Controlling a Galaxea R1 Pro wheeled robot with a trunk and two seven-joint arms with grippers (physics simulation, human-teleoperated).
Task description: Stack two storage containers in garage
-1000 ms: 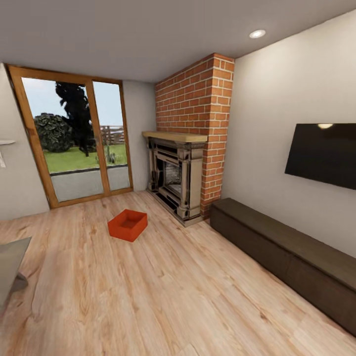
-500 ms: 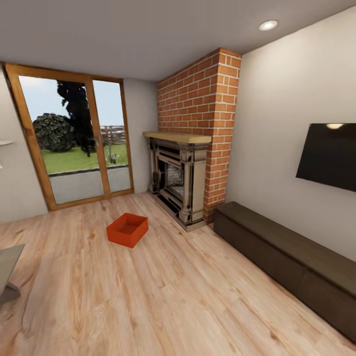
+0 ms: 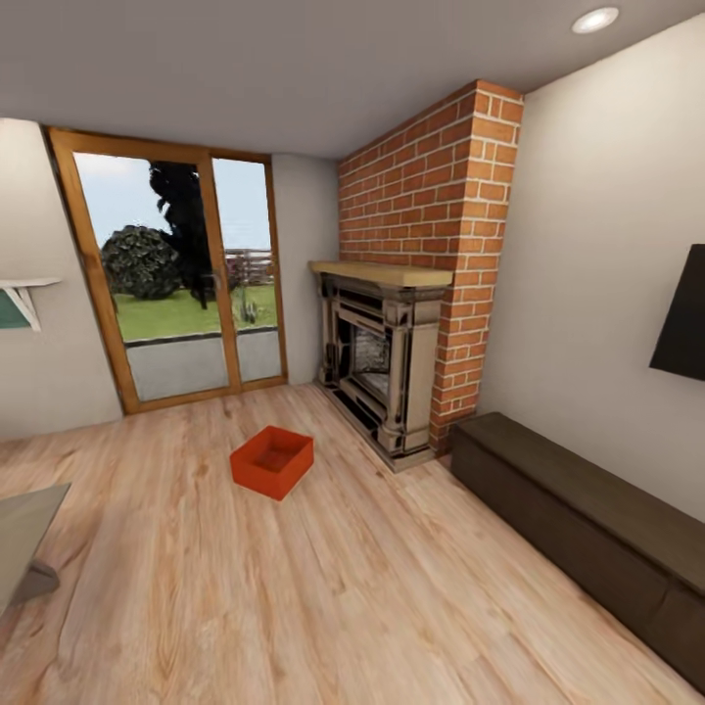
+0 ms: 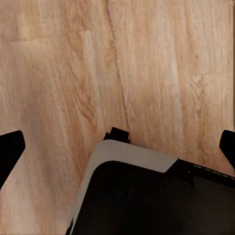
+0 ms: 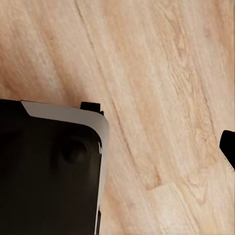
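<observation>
Task barely begun, by my read. Robot is in the living room, wood plank floor (image 3: 323,587) all round; no garage in sight.

Storage container (image 3: 273,461): 1 seen, orange-red, open top, empty as far as visible, sitting flat on the planks at frame centre-left, near the fireplace (image 3: 382,367) but apart from it, below the glass door (image 3: 186,284). 2nd container: no sighting.

Left to do, judged: approach, pick up, carry both to garage, set 1 down, stack the other.

Count: containers 1; fireplace 1; brick chimney 1; TV (image 3: 682,328) 1, cut by right edge; low dark cabinet (image 3: 587,529) 1; ceiling lights 1.

Hands: left hand (image 4: 117,147) spread wide, nothing held, dark tips at both frame edges. Right hand: 1 tip at right edge of wrist view; width cannot tell.
</observation>
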